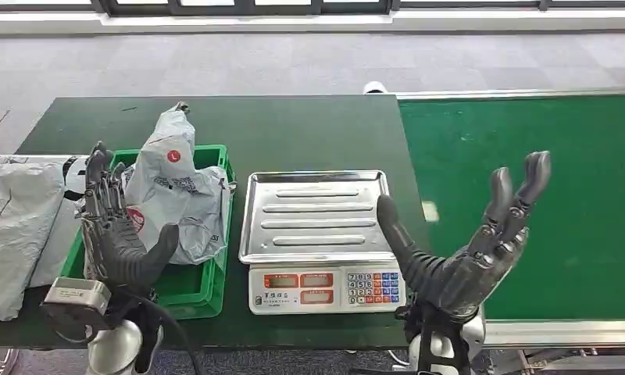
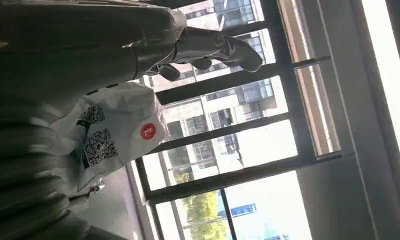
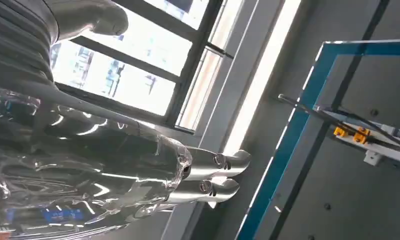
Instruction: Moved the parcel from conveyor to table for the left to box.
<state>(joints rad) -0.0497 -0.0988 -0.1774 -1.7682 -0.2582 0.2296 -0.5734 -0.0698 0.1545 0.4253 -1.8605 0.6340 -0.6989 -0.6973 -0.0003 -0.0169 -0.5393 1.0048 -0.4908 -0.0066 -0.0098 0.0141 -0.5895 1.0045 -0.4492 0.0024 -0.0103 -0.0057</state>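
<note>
Grey plastic parcel (image 1: 173,191) lies slumped in the green crate (image 1: 216,226) at 9 o'clock on the dark green bench (image 1: 294,125), its top leaning over the crate's far rim. At 8 o'clock the left hand (image 1: 118,234) hovers just beside it, fingers spread, holding nothing. A steel scale (image 1: 317,234) sits at centre. At 4 o'clock the right hand (image 1: 473,250) is raised, open and empty, beside the green conveyor (image 1: 544,156).

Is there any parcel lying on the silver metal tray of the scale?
No, the silver metal tray is bare; the grey plastic parcel sits in the green crate.
</note>
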